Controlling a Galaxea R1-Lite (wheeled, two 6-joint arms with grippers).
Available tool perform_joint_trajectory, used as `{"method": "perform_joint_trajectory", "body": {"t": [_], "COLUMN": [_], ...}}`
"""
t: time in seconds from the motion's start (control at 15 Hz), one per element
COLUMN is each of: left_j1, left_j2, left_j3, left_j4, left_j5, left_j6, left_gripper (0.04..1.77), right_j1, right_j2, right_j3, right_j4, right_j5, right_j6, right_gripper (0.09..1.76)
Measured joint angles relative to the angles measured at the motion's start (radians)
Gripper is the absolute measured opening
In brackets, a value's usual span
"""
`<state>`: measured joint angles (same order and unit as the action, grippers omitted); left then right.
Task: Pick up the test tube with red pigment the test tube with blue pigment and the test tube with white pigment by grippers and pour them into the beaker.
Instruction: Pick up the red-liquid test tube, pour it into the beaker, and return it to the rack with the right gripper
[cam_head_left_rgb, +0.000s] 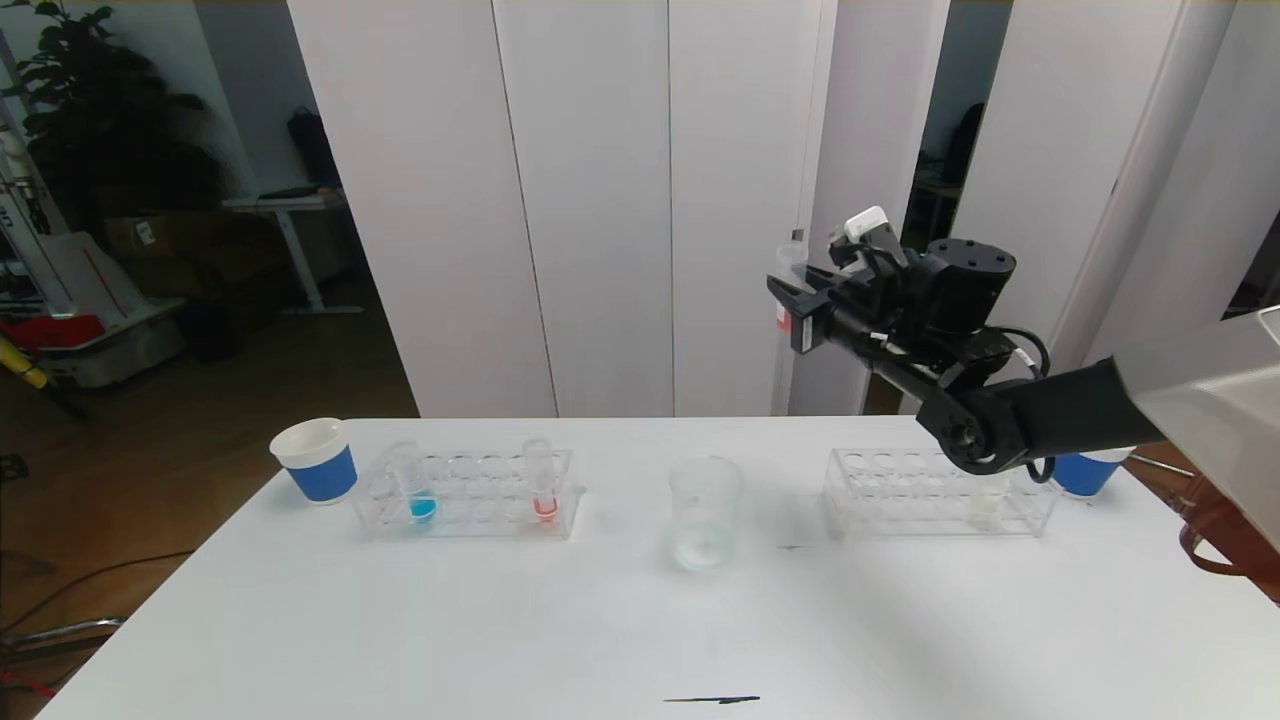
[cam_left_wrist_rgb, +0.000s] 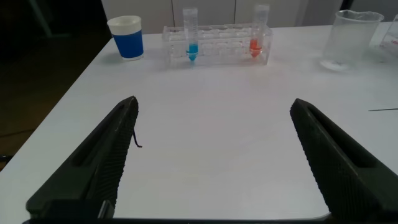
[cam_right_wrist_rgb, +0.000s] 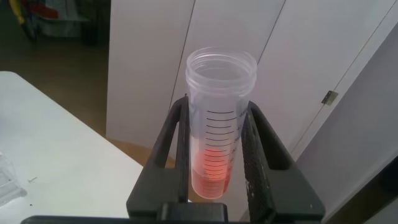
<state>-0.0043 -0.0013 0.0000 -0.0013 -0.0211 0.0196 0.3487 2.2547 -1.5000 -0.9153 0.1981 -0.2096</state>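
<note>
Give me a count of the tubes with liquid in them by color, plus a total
Red tubes: 2, one held in the right gripper, one in the left rack
Blue tubes: 1
White tubes: 1
Total: 4

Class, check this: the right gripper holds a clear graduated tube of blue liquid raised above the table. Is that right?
Not quite. The clear graduated tube clamped in the right gripper holds orange-red liquid, not blue, as the right wrist view shows. It is indeed raised above the table.
</note>
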Motion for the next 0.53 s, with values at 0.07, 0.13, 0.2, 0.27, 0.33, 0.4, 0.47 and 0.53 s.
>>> {"method": "perform_joint_trajectory", "body": {"t": [0.07, 0.13, 0.2, 0.27, 0.33, 0.4, 0.47, 0.53], "left_j1": [0.0, 0.0, 0.0, 0.0, 0.001, 0.0, 0.0, 0.0], "left_j2": [0.0, 0.0, 0.0, 0.0, 0.0, 0.0, 0.0, 0.0], "left_j3": [0.0, 0.0, 0.0, 0.0, 0.0, 0.0, 0.0, 0.0], "left_j4": [0.0, 0.0, 0.0, 0.0, 0.0, 0.0, 0.0, 0.0], "left_j5": [0.0, 0.0, 0.0, 0.0, 0.0, 0.0, 0.0, 0.0], "left_j6": [0.0, 0.0, 0.0, 0.0, 0.0, 0.0, 0.0, 0.0], "left_gripper": [1.75, 1.75, 1.75, 1.75, 1.75, 1.75, 1.75, 1.75], "right_j1": [0.007, 0.016, 0.027, 0.039, 0.048, 0.054, 0.058, 0.058], "right_j2": [0.031, 0.051, 0.066, 0.076, 0.083, 0.087, 0.091, 0.093], "right_j3": [0.011, 0.026, 0.04, 0.05, 0.053, 0.054, 0.056, 0.056], "right_j4": [-0.044, -0.051, -0.053, -0.056, -0.056, -0.056, -0.056, -0.056], "right_j5": [0.041, 0.083, 0.117, 0.133, 0.137, 0.14, 0.153, 0.177], "right_j6": [-0.012, -0.025, -0.04, -0.064, -0.095, -0.138, -0.188, -0.229], "right_gripper": [0.58, 0.58, 0.58, 0.58, 0.58, 0.58, 0.58, 0.58]}}
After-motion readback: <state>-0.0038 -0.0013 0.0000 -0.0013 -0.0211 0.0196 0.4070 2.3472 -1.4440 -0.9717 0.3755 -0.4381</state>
